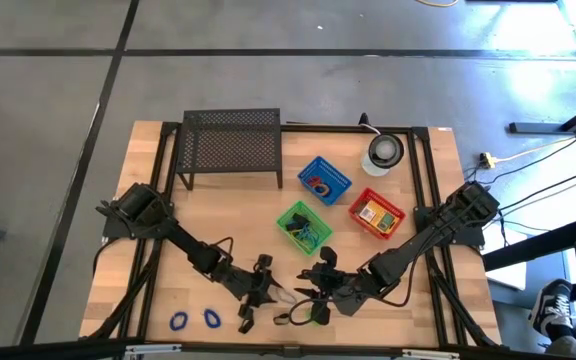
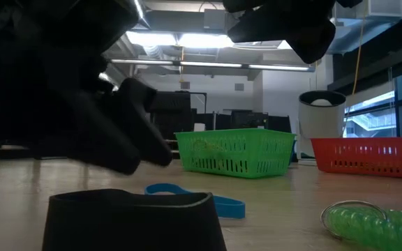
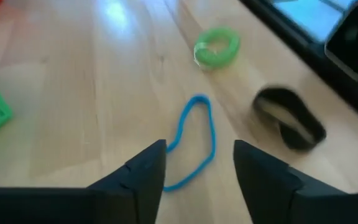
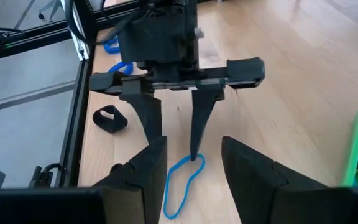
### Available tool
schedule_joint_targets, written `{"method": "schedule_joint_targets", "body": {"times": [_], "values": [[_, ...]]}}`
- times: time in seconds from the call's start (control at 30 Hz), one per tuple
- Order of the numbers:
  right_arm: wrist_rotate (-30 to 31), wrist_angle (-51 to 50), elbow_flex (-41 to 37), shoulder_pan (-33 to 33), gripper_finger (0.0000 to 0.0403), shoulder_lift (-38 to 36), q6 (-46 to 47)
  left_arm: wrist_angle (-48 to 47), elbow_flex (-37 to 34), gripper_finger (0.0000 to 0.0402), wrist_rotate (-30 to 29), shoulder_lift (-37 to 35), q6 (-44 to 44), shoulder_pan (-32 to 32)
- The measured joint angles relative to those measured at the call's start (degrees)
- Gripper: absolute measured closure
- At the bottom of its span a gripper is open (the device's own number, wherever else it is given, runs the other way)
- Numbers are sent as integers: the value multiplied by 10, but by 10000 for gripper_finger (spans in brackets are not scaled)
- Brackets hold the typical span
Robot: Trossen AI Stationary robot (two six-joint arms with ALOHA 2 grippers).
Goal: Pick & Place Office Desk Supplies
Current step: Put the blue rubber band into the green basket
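In the low view a blurred dark arm [image 2: 68, 104] hides the left table; basket contents unreadable.

My blue rubber band [image 3: 194, 140] lies flat on the wood, stretched into a long thin loop. Near it sits a green coil ring [image 3: 217, 47], and a black band [image 3: 289, 118] stands on its edge. 2 more blue loops [image 1: 194, 320] lie well apart from these.

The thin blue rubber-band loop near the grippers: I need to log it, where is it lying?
The thin blue loop lies flat on the wooden table near its front edge, between the left gripper and right gripper, with the green coiled ring nearby.
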Motion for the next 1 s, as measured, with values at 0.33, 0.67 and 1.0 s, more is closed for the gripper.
{"method": "schedule_joint_targets", "body": {"times": [0.33,0.67,1.0], "values": [[3,0,0,-1,249,0,-4,-19,0,160,-3,0,49,16],[4,0,0,-1,249,0,-7,-40,0,160,41,6,16,34],[5,-1,0,-1,250,0,-13,-41,20,173,50,26,19,43]]}}
